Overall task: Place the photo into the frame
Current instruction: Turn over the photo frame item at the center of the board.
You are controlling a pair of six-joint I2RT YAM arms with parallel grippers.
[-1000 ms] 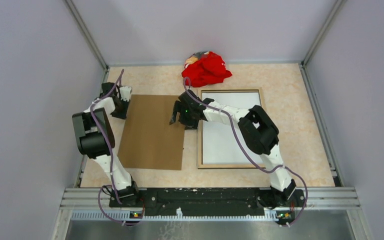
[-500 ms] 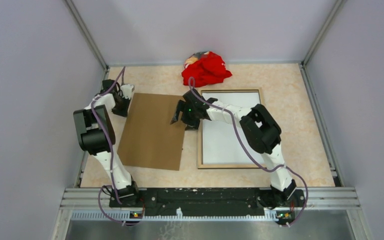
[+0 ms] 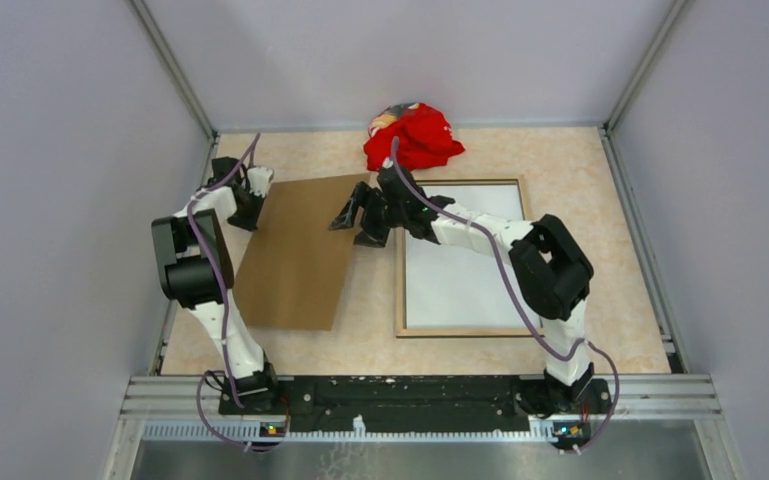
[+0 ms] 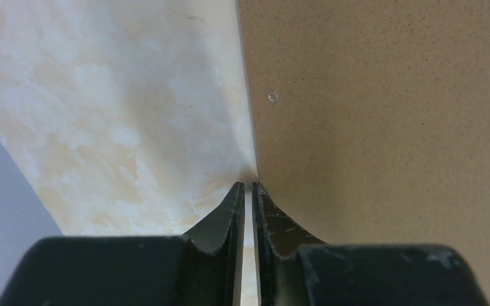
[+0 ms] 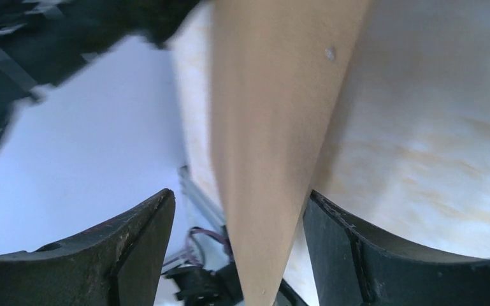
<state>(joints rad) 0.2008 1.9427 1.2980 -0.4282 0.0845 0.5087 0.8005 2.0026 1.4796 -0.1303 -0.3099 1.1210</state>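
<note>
Left side: the left gripper [image 3: 244, 197] is at the left edge of the hardboard sheet [image 3: 295, 255]. In the left wrist view its fingers [image 4: 229, 207] are all but together, beside the sheet's thin edge.

The sheet is brown and plain. It is raised off the table [image 3: 600, 200] at its right side and skewed, with its left side low by the left arm.

Centre: the right gripper [image 3: 353, 217] is at the sheet's right edge. In the right wrist view its fingers [image 5: 146, 223] stand well apart with the sheet edge-on between them. One finger is at the sheet's face and the other is clear of it. No grip is made.

Far centre: a crumpled red cloth [image 3: 412, 138] lies against the back edge.

Right: the frame [image 3: 401, 262] lies flat on the table, pale wood side up and apart from the sheet. A white sheet [image 3: 460, 260] fills its opening. Whether this is the photo lying face down cannot be told.
</note>
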